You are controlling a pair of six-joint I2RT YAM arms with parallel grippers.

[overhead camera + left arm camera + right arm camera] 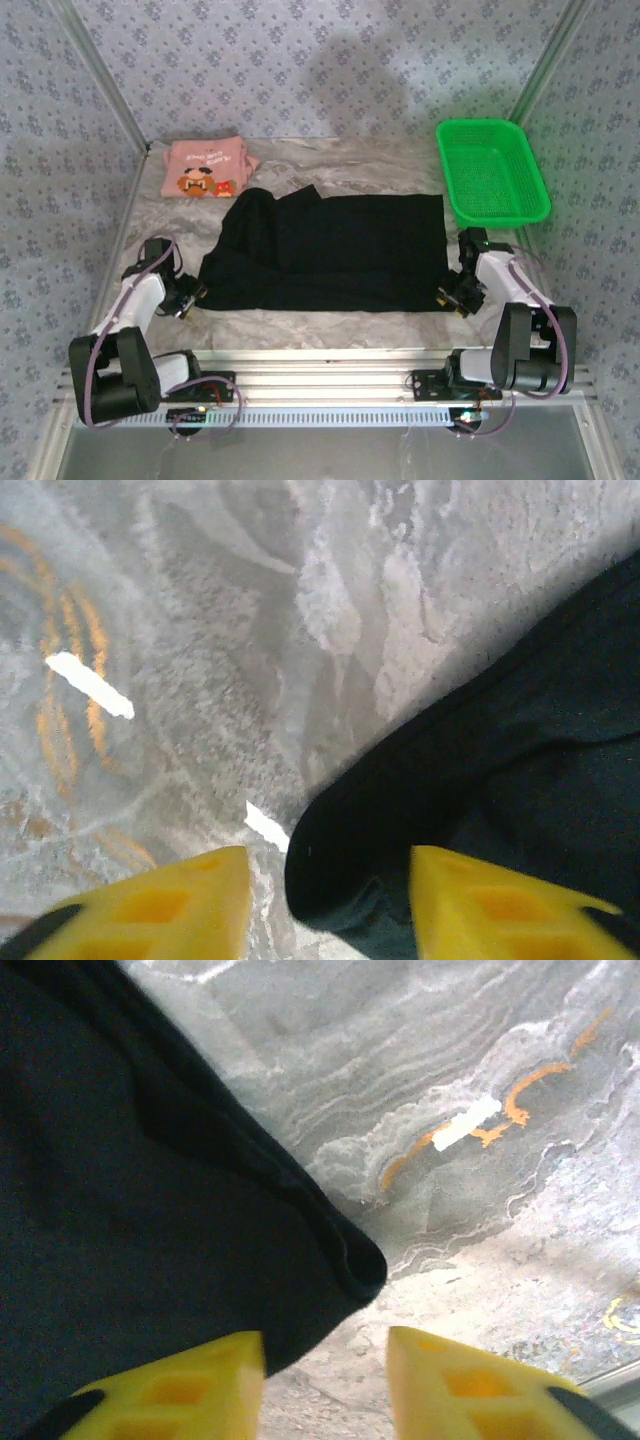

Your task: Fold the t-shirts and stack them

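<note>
Left gripper sits at the black t-shirt's near-left corner, fingers parted, gripping nothing. Far left, the pink t-shirt lies folded. The black one is spread mid-table. Right gripper, likewise parted and empty, meets its near-right corner.

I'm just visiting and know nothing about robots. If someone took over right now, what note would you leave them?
Left tool: open, at the black t-shirt's near left corner, not gripping.
Right tool: open, at its near right corner, not gripping.
The black one lies spread on the table, left side rumpled. Pink t-shirt sits at the far left.
Done: pink one looks folded. Left: fold the black one, stack both.
</note>
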